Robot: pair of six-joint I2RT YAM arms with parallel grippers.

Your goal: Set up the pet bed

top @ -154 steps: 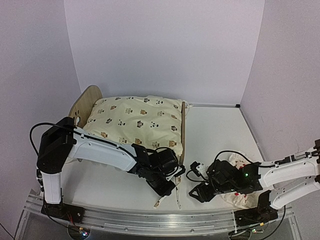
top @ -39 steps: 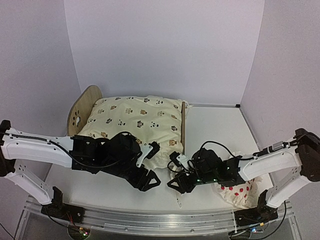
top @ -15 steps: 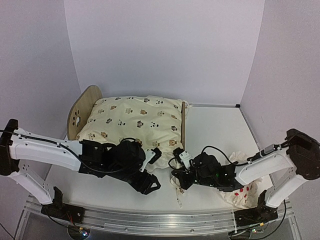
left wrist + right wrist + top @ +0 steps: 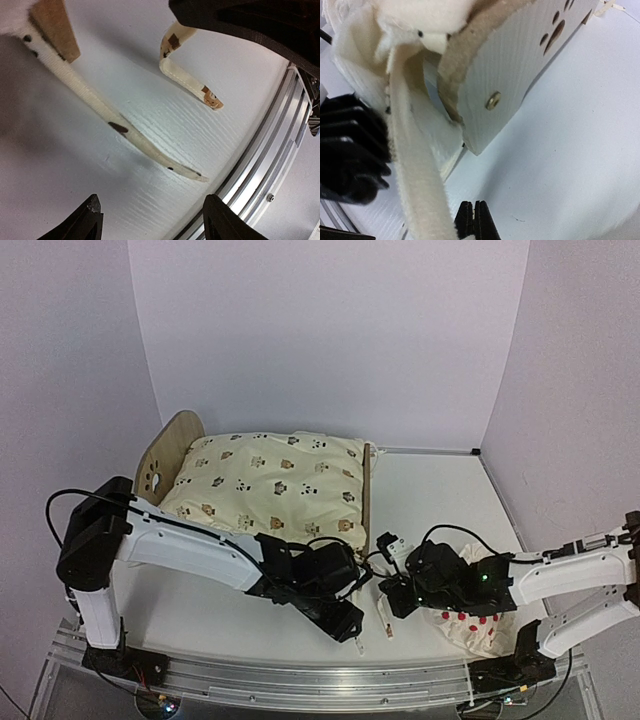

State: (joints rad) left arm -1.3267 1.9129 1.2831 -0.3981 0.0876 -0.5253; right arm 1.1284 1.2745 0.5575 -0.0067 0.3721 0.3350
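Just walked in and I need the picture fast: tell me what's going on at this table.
Two robot arms are setting up a pet bed, its cushion laid on top. The right claw is shut, apparently pinching a tie strap of the cushion at the bed's near end. The left claw hangs open above a second strap lying on the table. A red-dotted pillow sits by the right arm.

Plywood pet bed (image 4: 160, 465) with paw-cutout end boards stands upright, back-left.
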